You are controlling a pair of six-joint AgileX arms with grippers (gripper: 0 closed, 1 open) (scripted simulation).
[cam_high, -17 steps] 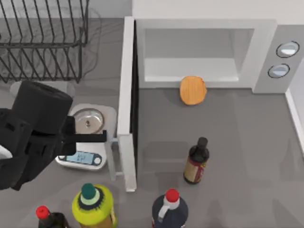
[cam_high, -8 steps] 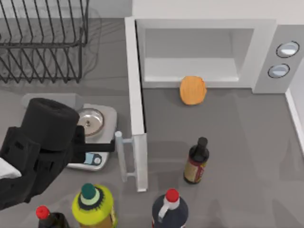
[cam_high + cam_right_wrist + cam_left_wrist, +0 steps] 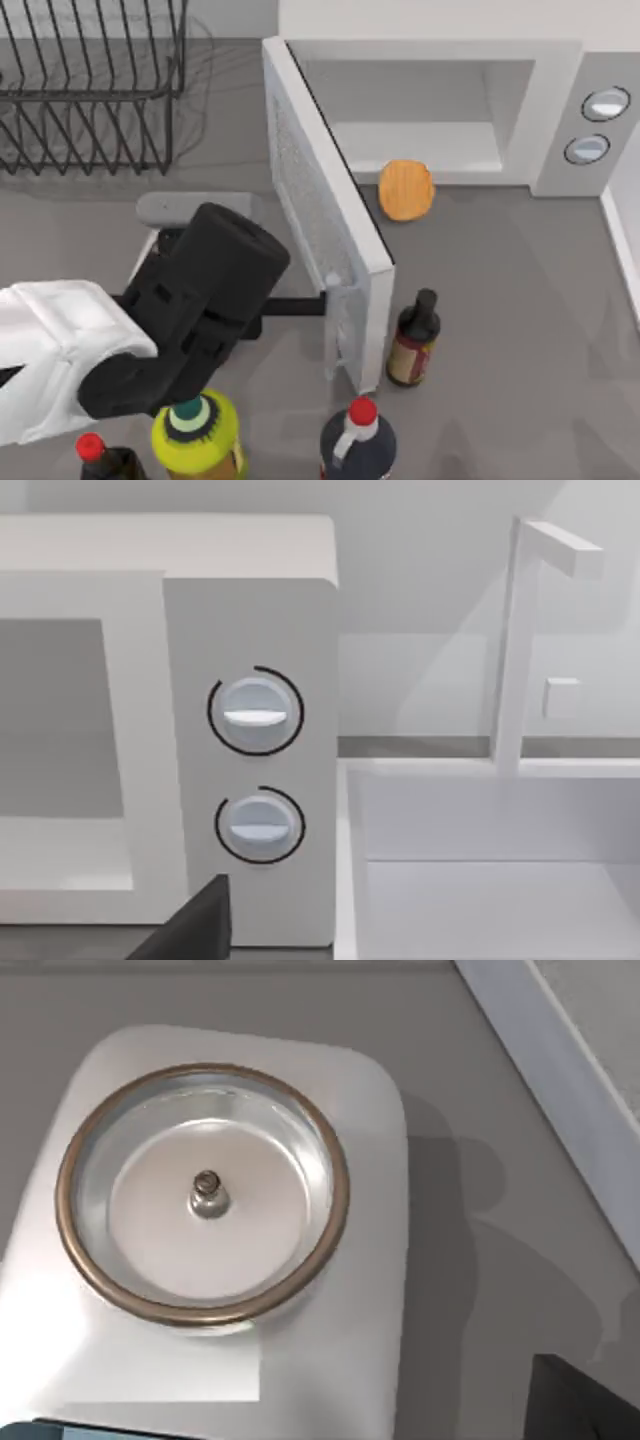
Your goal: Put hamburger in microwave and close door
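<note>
White door stands half-swung in the top view, my left gripper against its outer face by the handle; I cannot tell its finger state. Hamburger lies at the microwave mouth. Left wrist view: a steel-dished scale. Right wrist view: 2 knobs.

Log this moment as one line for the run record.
left gripper: at door handle, pushing | door: partly swung shut | hamburger: at microwave mouth, on the table | right arm: parked
</note>
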